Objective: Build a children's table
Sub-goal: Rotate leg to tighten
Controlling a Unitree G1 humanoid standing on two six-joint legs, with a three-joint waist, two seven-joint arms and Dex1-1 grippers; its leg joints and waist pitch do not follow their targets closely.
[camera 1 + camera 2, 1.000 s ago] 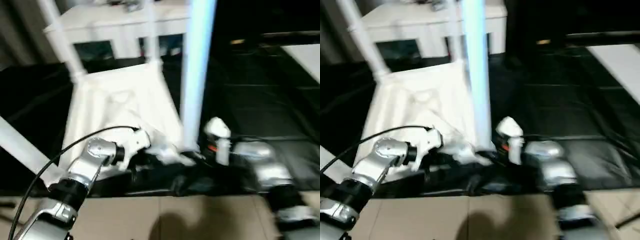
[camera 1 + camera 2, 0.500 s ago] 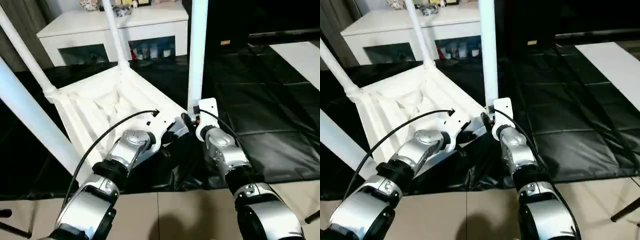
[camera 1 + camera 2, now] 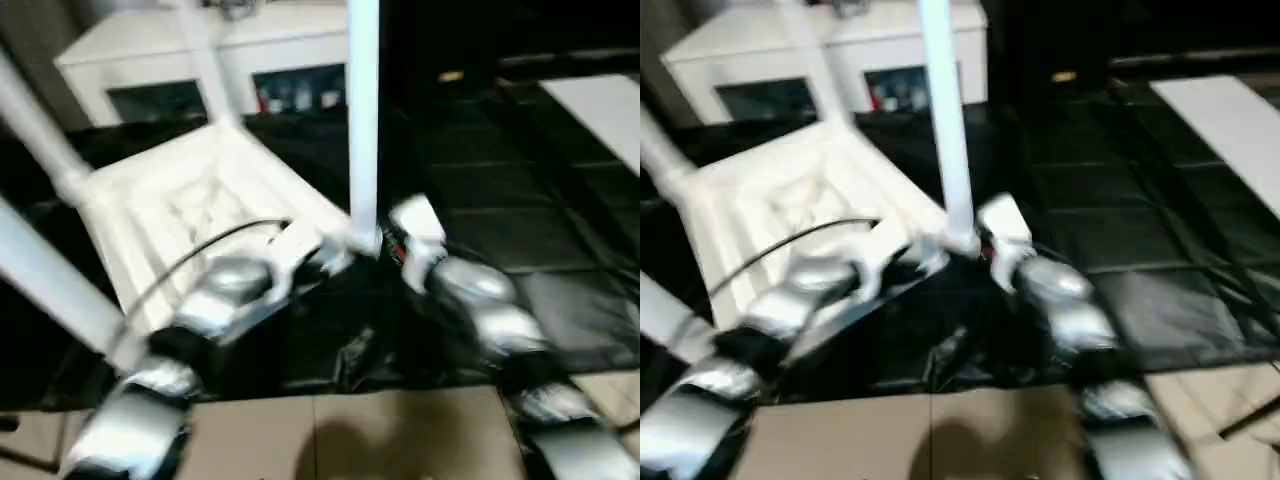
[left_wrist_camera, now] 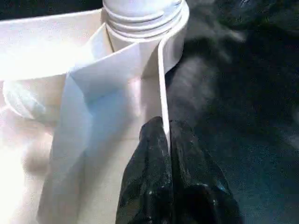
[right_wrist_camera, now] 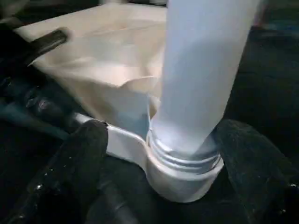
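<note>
The left gripper (image 4: 167,140) is pinched tight on the thin side wall of the tabletop (image 3: 190,200), right by the near-right corner socket (image 5: 180,175). The right gripper (image 5: 182,158) sits wide apart, a finger (image 5: 77,161) each side of the upright leg (image 3: 363,120) threaded into that socket. Both silver forearms reach forward and converge there, the upturned tabletop on black floor mat (image 3: 520,200) with room to the right.

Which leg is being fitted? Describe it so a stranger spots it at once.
Find the upturned white tabletop on the black mat. At its near-right corner, one white leg stands upright. Alone among the legs, it has the right gripper straddling its threaded base.
</note>
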